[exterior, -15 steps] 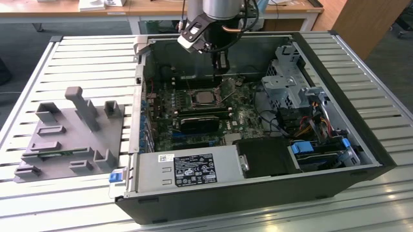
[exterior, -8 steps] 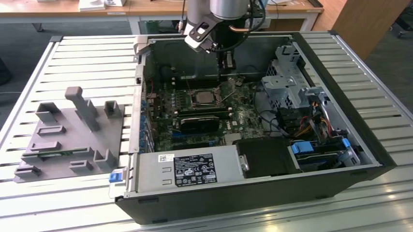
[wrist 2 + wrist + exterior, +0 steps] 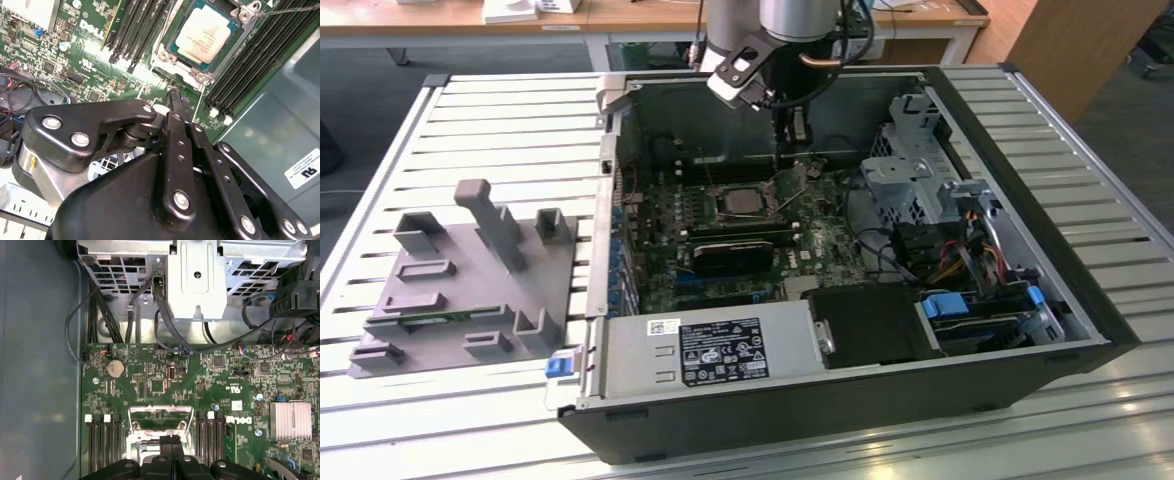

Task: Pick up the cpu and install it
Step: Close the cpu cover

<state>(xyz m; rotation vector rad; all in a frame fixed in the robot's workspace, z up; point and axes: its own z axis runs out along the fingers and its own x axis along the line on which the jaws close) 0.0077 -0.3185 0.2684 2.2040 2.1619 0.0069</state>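
The cpu (image 3: 207,32), a flat square chip with a silvery top, lies in the motherboard socket (image 3: 172,56) inside the open computer case; the exterior view shows the cpu (image 3: 744,203) mid-board. My gripper (image 3: 785,150) hangs a little above the board, just beyond the socket's far side in the exterior view. Its two black fingers (image 3: 176,107) are pressed together with nothing between them, and their tips (image 3: 170,441) sit over the socket's edge. The gripper is apart from the chip.
A black heatsink block (image 3: 731,255) lies on the motherboard (image 3: 150,385) beside the socket. Memory slots (image 3: 137,25) flank the socket. Drive cage (image 3: 914,165) and cables (image 3: 947,255) crowd the exterior view's right. A grey fixture tray (image 3: 454,290) stands on the slatted table (image 3: 494,120).
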